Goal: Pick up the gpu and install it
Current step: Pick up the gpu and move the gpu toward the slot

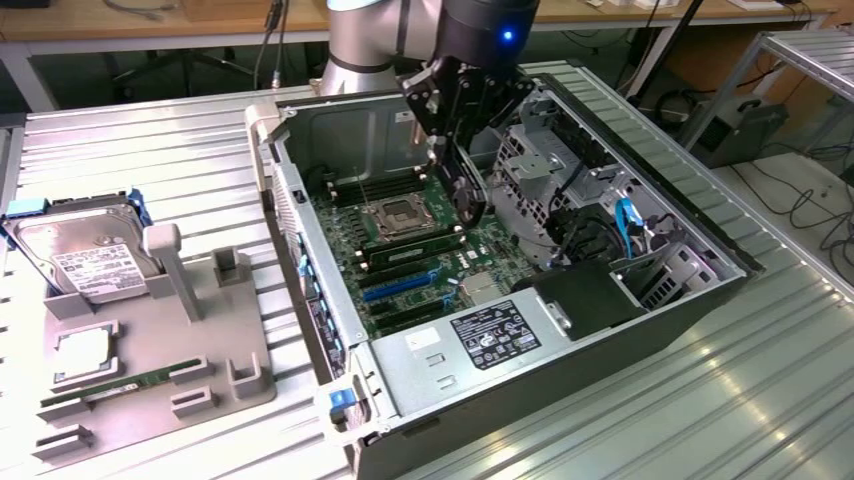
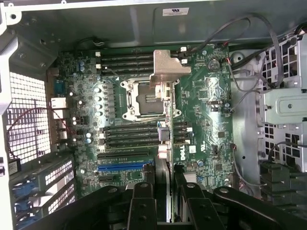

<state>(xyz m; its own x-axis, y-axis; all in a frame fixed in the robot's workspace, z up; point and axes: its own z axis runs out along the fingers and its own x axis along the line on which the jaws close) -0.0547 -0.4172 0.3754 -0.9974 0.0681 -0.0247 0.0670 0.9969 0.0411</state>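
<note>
Starting nearest the exterior camera: ribbed metal bench (image 1: 667,420), carrying every item listed.

Computer case (image 1: 601,380): one, lying on its side, side panel off, interior exposed.

Power supply (image 1: 467,335): silver box with a black label, at the near end of the case.

Tray (image 1: 200,340): grey moulded holder, on the bench at the exterior view's left, just beside the case.

RAM stick (image 1: 114,385): slim, green, lying in a near slot of the tray.

Hard drive (image 1: 87,255): silver, white label, propped at the tray's far end.

Motherboard (image 1: 481,245): green, on the case floor, with a blue slot toward the power supply.

CPU socket (image 1: 400,215): square metal frame, mid-board, bare.

Gpu (image 1: 461,190): thin flat card, hanging on edge over the motherboard, just beside the CPU socket on the exterior view's right. In the wrist view it runs edge-on away from the camera, its silvery bracket at the far end over the black memory slots. Whether its lower end touches the board cannot be told.

Fingers (image 2: 143,208): black, part closed, one on each face of the gpu, gripping its upper end.
</note>
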